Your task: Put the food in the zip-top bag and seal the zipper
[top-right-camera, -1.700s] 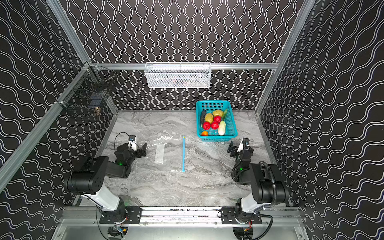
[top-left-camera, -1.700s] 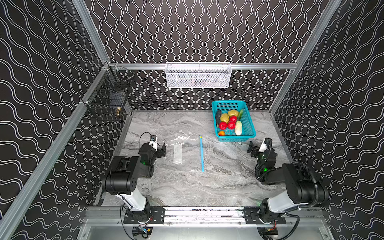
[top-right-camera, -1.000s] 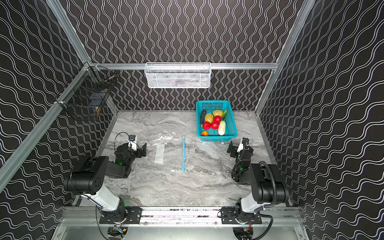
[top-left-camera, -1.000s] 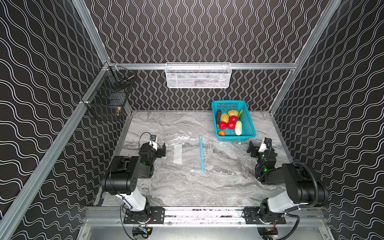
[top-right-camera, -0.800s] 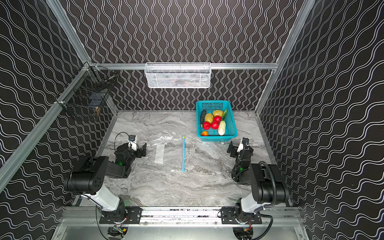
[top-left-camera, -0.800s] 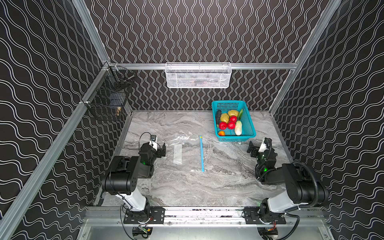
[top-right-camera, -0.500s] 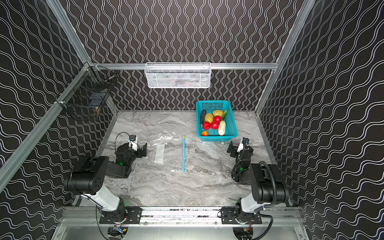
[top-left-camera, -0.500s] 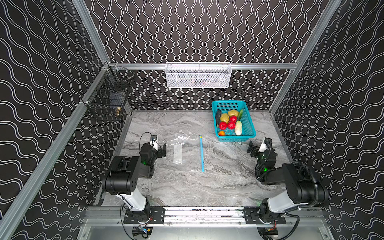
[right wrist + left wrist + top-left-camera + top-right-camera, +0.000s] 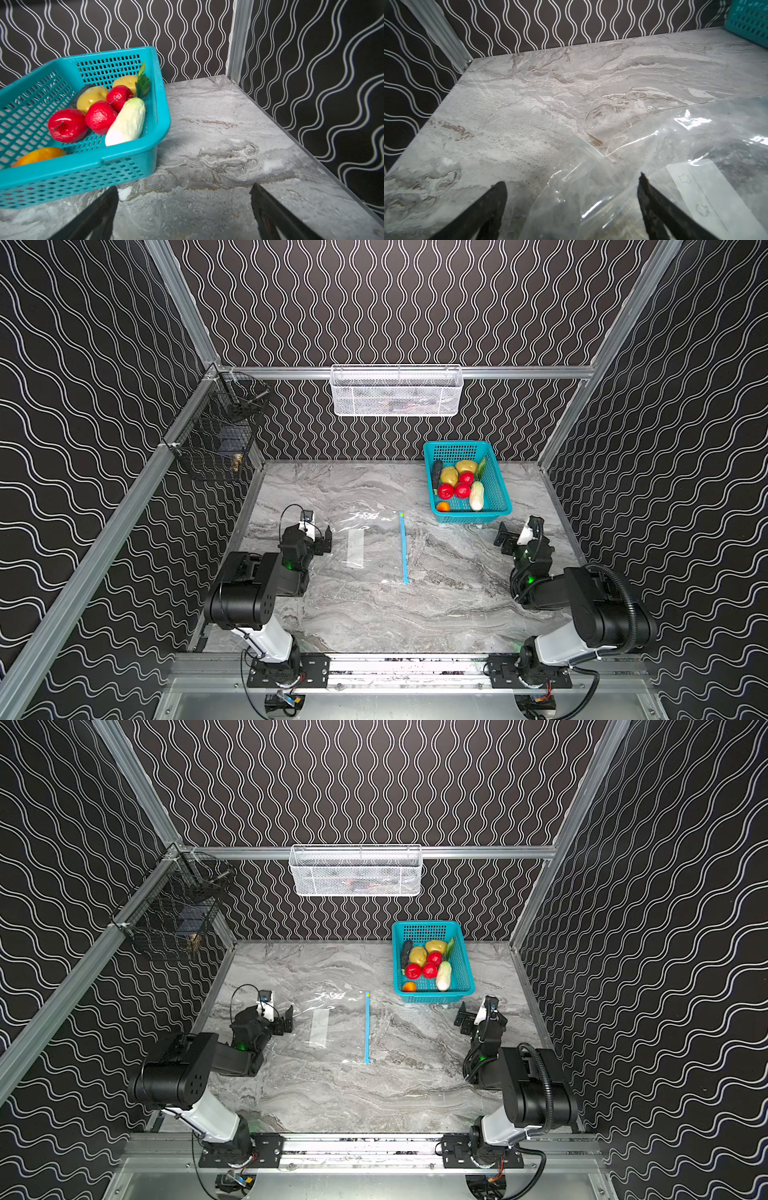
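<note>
I can read nothing here: the zip-top bag (image 9: 382,547) carries a label patch (image 9: 708,199), too blurred.

The toy food (image 9: 457,486) fills the teal basket (image 9: 473,517) at far right: red tomatoes (image 9: 445,490), potatoes (image 9: 449,475), a white-green radish (image 9: 476,496). The clear zip-top bag (image 9: 382,549) lies flat at mid-table to its left. Its light-blue zipper (image 9: 403,547) runs along the bag's right edge.

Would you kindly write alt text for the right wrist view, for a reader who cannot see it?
A teal basket holding three red tomatoes, two potatoes, a white-green radish and an orange piece sits on a grey marble table. The right gripper, open and empty, is near the basket's corner.
</note>
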{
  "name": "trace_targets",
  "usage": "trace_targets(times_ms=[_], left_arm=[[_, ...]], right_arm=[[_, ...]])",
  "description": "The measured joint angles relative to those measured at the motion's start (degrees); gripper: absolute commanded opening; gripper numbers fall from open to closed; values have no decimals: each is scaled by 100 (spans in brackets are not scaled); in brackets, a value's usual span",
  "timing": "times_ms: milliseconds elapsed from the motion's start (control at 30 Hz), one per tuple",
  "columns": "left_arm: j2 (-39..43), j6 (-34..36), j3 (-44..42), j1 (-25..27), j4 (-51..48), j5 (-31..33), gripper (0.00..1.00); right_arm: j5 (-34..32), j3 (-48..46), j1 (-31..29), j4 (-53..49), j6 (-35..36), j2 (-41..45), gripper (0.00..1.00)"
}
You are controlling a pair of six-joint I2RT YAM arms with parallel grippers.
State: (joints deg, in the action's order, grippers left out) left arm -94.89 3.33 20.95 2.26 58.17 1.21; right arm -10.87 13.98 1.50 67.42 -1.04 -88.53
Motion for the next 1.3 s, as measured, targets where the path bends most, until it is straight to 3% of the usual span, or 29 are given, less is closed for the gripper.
trace_targets(times_ms=[333,467,700,833,933,1167,1300], left_arm=[[55,-111,-103,46,50,566,99],[168,-170,-72,72,15,822,99],[387,-190,-48,81,-175,1014,99],[575,-188,249,199,-610,1220,99],[560,-190,737,315,-1305,1574,99],[350,-315,2826,413,-3993,1971,99],[101,-590,3893,479,-5571,2129,99]], right_arm=[[-361,-275,-109,227,-2,435,99],[-656,-92,-146,-291,-138,935,99],[-942,-236,-151,-334,-170,876,99],[-1115,240,-149,-1003,-304,1137,99],[-1259,728,-151,-1709,-511,1257,99],[-1679,1917,-162,-3928,-1222,1025,99],[-1801,2144,-166,-4747,-1464,946,99]])
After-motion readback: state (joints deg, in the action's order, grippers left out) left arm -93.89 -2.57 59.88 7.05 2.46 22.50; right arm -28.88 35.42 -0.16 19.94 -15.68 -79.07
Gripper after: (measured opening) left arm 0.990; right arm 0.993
